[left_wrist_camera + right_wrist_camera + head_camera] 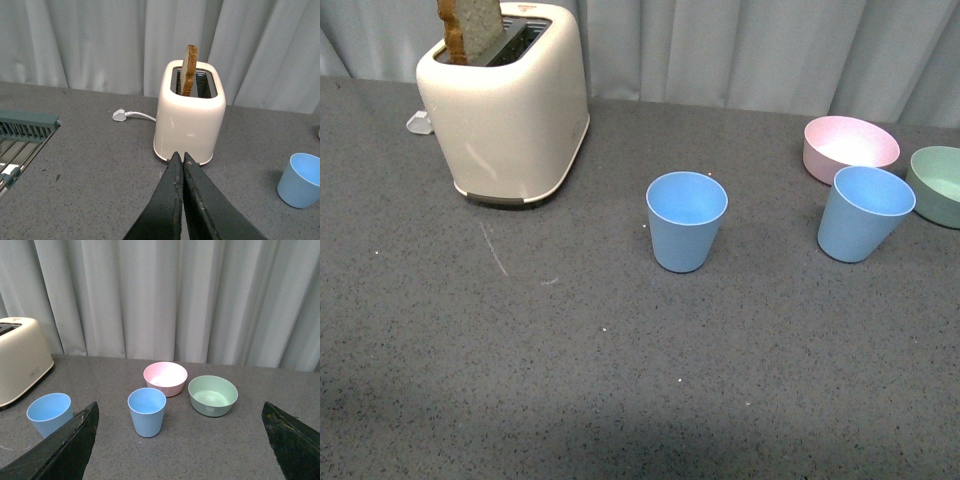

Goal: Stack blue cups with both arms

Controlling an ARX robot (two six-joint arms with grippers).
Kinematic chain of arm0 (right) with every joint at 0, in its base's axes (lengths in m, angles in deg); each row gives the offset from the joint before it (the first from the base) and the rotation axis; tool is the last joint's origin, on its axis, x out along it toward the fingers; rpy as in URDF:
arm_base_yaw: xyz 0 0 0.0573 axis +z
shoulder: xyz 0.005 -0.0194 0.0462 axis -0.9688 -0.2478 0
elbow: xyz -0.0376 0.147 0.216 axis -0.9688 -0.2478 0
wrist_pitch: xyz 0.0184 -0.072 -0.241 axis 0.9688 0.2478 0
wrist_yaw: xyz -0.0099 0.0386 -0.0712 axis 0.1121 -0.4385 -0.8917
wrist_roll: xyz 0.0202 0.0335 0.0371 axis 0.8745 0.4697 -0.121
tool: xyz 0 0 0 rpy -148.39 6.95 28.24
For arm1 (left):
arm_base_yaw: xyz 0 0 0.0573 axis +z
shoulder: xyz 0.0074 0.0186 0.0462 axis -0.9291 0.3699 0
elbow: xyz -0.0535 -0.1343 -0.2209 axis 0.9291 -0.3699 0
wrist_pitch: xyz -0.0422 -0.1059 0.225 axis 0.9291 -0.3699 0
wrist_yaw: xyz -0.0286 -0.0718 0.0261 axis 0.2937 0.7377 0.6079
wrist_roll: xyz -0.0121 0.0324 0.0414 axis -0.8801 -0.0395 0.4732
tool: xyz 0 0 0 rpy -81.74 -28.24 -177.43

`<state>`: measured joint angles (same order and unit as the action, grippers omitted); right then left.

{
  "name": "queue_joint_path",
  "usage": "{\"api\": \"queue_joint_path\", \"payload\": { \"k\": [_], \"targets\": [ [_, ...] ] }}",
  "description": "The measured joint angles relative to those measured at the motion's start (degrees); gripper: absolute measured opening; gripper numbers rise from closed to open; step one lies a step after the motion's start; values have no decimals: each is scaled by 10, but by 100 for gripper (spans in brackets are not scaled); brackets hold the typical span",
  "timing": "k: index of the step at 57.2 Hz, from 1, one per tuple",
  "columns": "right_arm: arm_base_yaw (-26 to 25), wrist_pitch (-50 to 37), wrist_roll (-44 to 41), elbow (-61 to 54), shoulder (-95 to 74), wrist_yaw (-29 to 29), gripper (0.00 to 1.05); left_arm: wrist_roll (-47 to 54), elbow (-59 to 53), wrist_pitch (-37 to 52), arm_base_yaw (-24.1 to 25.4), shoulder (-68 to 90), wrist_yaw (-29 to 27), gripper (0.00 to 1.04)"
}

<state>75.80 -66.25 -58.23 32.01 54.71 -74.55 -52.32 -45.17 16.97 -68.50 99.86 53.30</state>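
Observation:
Two light blue cups stand upright and apart on the grey table. One cup (686, 221) is at the middle; it shows in the left wrist view (301, 180) and the right wrist view (49, 413). The other cup (862, 212) stands at the right, in front of the bowls; it shows in the right wrist view (146, 411). Neither arm shows in the front view. My left gripper (180, 156) is shut and empty, pointing at the toaster. My right gripper (180, 415) is wide open and empty, with the right cup ahead between its fingers.
A cream toaster (508, 105) with a bread slice (470, 27) stands at the back left, its plug (119, 115) lying to its left. A pink bowl (850, 147) and a green bowl (940, 184) sit at the back right. A grey rack (20, 135) shows in the left wrist view.

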Motion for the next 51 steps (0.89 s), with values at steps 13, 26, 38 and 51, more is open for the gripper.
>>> {"api": "queue_joint_path", "payload": {
  "k": [13,26,38,51],
  "targets": [
    [0,0,0,0,0,0,95,0,0,-76,0,-88,0,4],
    [0,0,0,0,0,0,95,0,0,-160,0,-177,0,4],
    [0,0,0,0,0,0,95,0,-1,-230,0,-250,0,4],
    [0,0,0,0,0,0,95,0,-1,-271,0,-291,0,4]
  ]
}}
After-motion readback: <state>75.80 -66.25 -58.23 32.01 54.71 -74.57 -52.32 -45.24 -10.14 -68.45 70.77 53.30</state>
